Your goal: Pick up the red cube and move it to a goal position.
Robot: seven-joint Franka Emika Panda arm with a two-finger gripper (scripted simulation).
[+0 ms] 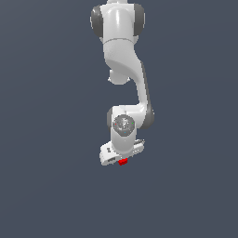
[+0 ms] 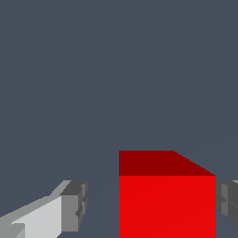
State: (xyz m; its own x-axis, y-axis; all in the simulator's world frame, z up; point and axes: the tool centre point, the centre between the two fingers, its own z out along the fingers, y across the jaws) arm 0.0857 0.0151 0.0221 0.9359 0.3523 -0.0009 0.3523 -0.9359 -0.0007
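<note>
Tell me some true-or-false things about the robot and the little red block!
1. The small bright red matte cube sits between the two fingers of the white robot pincer. True.
2. Both grey finger pads are pressed tight against the cube. False: the wrist view shows a clear gap between one grey pad and the cube; the other pad is right beside it.
3. The cube is blue. False: it is red.
4. In the exterior view, the cube peeks out just under the pincer. True.
5. Several other blocks lie around the cube. False: only plain dark grey background shows.
</note>
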